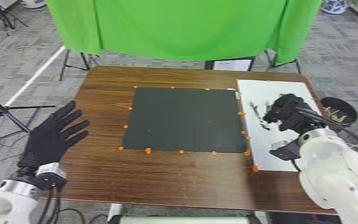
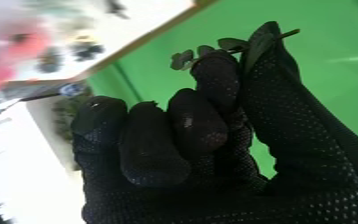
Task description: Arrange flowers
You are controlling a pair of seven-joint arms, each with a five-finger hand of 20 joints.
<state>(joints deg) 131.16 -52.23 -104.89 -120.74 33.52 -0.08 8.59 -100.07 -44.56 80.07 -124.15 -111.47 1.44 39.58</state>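
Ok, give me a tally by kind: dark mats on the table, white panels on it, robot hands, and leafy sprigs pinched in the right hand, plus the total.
Dark mat: 1
White panel: 1
Robot hands, left hand and right hand: 2
Leafy sprig: 1
Total: 5

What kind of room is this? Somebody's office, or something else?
Probably a robot lab or test studio rather than an ordinary office: a green cloth hangs behind the brown table, a tripod stands on the left, and small orange marks edge the dark mat.
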